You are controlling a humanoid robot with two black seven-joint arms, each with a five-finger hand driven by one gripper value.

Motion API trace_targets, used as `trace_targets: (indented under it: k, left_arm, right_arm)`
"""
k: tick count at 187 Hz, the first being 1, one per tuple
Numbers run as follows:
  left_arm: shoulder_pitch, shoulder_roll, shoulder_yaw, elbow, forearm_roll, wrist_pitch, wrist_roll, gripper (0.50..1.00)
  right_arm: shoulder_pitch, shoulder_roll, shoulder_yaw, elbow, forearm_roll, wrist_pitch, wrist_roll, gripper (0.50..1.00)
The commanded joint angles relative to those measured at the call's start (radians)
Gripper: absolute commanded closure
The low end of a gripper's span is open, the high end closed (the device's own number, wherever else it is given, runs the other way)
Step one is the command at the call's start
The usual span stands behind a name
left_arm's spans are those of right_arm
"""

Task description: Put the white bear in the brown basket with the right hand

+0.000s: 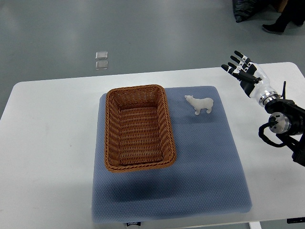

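On the blue padded mat point(205, 162) the brown woven wicker basket point(139, 128) lay empty, and the small white toy bear point(200, 103) stood upright just beside its right rim. The bear's long axis ran left to right, with the head toward the basket. The right hand point(244, 71), black and white, hovered well apart to the bear's right with fingers spread and holding nothing.

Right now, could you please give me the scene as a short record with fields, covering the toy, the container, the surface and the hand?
toy: white bear, standing on the mat, right of the basket, apart from it
container: brown basket, wicker, rectangular, nothing inside
surface: blue mat on a white table
right hand: open, fingers spread, holding nothing, over the table's far right part, right of the bear and not touching it
left hand: not in view
task state: bear not yet picked up
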Motion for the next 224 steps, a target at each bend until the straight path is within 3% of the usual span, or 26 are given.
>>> trace_targets:
  k: [1,224]
  left_arm:
    - [0.003,0.0,0.0,0.002,0.0,0.0,0.0,0.5]
    - [0.007,0.0,0.0,0.002,-0.001,0.001,0.0,0.5]
  right_arm:
    - [0.0,0.0,0.0,0.001,0.0,0.0,0.0,0.574]
    - [0.002,-0.009,0.003,0.001,0.001,0.004,0.001,0.574]
